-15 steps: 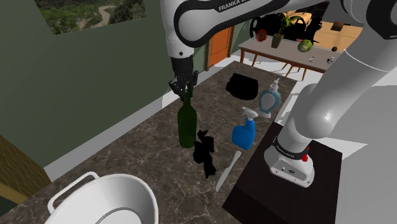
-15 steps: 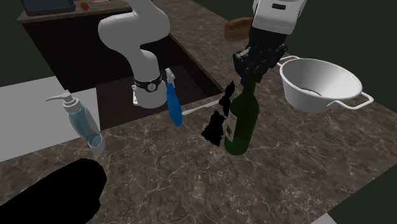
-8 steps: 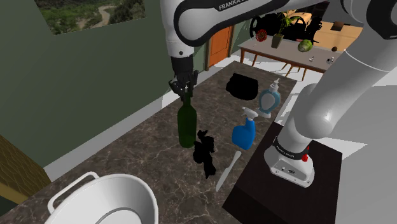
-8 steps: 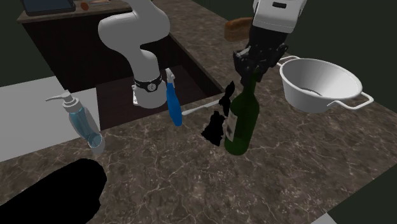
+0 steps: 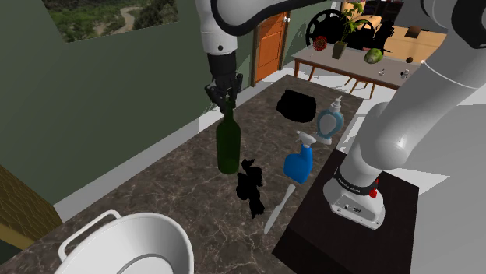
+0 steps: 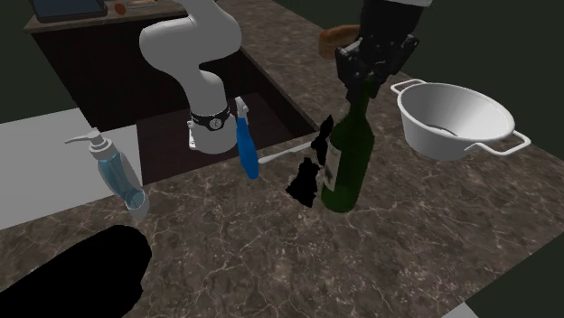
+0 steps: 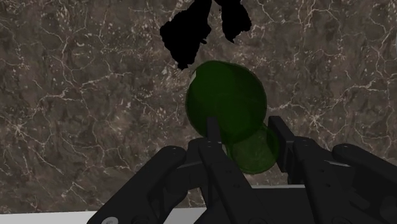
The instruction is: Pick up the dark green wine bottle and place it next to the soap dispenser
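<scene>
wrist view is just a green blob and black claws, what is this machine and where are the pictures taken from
It is a white robot arm on a stand, with a black two-finger gripper. The shoulder view looks down from beside the stand; the second exterior view faces it across the counter; the wrist view looks along the fingers. The green blob is a bottle seen from above, its neck clasped by the gripper. Also on the counter: a soap dispenser, a blue spray bottle and a white pot.
</scene>
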Tool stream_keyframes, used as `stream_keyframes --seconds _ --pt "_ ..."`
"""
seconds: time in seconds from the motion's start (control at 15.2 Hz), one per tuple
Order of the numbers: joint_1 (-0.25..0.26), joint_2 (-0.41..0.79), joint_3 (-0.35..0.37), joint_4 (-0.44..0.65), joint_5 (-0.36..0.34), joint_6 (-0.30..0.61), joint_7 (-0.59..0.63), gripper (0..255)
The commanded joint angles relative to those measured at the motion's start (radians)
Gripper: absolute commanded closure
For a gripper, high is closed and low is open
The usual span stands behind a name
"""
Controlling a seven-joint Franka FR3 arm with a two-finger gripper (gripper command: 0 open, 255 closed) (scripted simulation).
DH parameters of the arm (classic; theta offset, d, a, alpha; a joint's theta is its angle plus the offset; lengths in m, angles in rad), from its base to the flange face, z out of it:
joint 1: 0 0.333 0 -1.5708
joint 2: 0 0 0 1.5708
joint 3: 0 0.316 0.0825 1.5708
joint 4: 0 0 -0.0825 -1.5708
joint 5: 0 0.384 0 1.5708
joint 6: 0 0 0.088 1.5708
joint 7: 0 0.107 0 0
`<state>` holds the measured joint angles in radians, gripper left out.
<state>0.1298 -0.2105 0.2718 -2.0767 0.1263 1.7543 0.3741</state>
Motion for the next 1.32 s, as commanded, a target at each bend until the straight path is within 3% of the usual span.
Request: stream_keyframes --seconds 0.0,1.25 --pt "0.0 -0.007 -0.001 0.02 0.001 -0.027 0.002 255" --pt "-0.005 0.013 -0.009 0.296 -0.008 -0.283 0.022 255"
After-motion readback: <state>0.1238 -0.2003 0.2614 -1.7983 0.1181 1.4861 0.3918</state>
